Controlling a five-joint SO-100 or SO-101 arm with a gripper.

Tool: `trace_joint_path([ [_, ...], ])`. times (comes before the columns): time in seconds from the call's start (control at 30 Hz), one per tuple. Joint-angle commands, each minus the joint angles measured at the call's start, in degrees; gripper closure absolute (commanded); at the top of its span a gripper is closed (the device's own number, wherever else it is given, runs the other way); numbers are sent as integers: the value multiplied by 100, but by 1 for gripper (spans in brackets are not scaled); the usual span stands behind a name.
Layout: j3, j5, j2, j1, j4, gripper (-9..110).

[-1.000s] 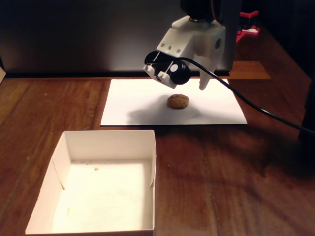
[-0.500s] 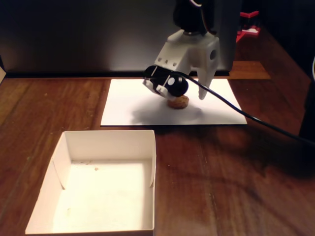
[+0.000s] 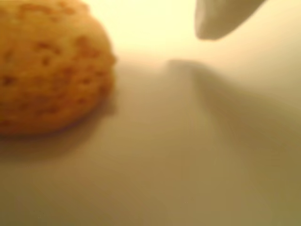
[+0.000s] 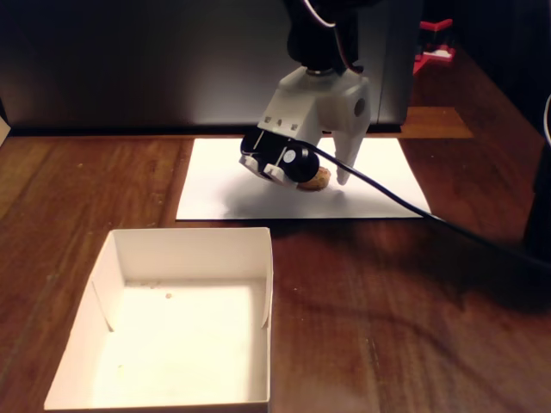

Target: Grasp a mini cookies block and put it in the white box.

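The mini cookies block lies on the white paper sheet, beyond the white box in the fixed view, with the gripper low around it, jaws apart, white fingertip beside it, not touching.

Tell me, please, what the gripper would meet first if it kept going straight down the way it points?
Most likely the white paper sheet beside the cookie: the gripper looks open around the cookie, though depth is unclear.
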Motion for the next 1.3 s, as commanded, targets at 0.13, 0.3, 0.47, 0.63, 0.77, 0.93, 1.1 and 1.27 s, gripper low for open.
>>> trace_joint_path([
  [0.13, -835, 35, -62, 88, 299, 60],
  [0.3, -905, 18, -141, 114, 387, 60],
  [0.47, -1063, 35, -272, 114, 510, 60],
  [0.63, -1160, 18, -352, 62, 554, 60],
  [0.77, -1239, 0, -439, 18, 571, 60],
  [0.93, -1512, -9, -677, 0, 773, 60],
  [1.1, -1714, -18, -809, -18, 888, 60],
  [1.27, -1714, 0, -791, -18, 923, 60],
])
